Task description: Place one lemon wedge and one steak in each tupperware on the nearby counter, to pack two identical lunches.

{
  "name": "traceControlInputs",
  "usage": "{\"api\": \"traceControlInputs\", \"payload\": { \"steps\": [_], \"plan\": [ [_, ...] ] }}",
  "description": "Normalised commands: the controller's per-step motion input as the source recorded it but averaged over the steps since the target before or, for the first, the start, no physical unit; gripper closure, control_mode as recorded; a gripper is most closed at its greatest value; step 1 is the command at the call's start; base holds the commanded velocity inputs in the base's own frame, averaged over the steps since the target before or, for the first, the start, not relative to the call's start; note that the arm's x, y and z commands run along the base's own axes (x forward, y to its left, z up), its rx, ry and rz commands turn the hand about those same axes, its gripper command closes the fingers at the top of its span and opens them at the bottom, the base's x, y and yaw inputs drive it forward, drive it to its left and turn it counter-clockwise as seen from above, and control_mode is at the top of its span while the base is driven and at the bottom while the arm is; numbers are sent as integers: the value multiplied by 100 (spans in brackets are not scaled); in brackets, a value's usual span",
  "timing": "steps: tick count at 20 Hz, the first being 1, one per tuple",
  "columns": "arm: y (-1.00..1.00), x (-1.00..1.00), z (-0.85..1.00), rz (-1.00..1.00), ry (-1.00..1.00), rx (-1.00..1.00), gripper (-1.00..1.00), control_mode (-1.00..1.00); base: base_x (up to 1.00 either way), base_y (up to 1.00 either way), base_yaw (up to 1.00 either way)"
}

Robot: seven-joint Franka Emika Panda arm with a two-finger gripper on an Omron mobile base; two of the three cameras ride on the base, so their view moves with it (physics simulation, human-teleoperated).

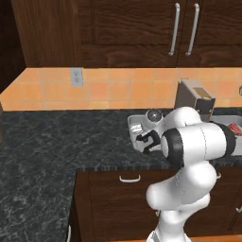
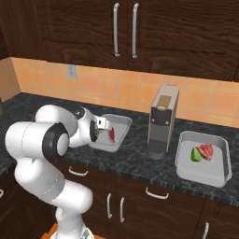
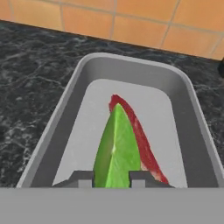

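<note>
In the hand view a green lemon wedge (image 3: 116, 148) stands between my fingertips, with my gripper (image 3: 112, 177) shut on it. It hangs just over the left tupperware (image 3: 131, 65), where a red steak (image 3: 146, 144) lies on the floor behind the wedge. From the right base view my gripper (image 2: 100, 130) sits at the near-left end of that tupperware (image 2: 122, 119), beside the steak (image 2: 112, 134). The right tupperware (image 2: 186, 164) holds another lemon wedge (image 2: 196, 154) and a steak (image 2: 206, 151). In the left base view my gripper (image 1: 144, 140) is low over the tray (image 1: 136, 120).
A tall grey-brown box appliance (image 2: 162, 121) stands on the counter (image 2: 135, 158) between the two tupperware. An orange tiled wall with an outlet (image 2: 71, 71) runs behind. Dark cabinets with silver handles hang above and sit below.
</note>
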Motion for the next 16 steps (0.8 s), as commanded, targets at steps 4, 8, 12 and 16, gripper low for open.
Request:
{"api": "traceControlInputs", "payload": {
  "steps": [4, 8, 12, 16],
  "plan": [
    [0, 65, -43, 1, 3, 0, 100, -100, 0, 0, 0],
    [11, 40, -35, 0, 5, 0, -100, -100, 0, 0, 0],
    [42, 0, 0, 0, 1, -4, -100, -100, 0, 0, 0],
    [1, -2, 18, 0, 0, 0, -100, -100, 0, 0, 0]
  ]
}}
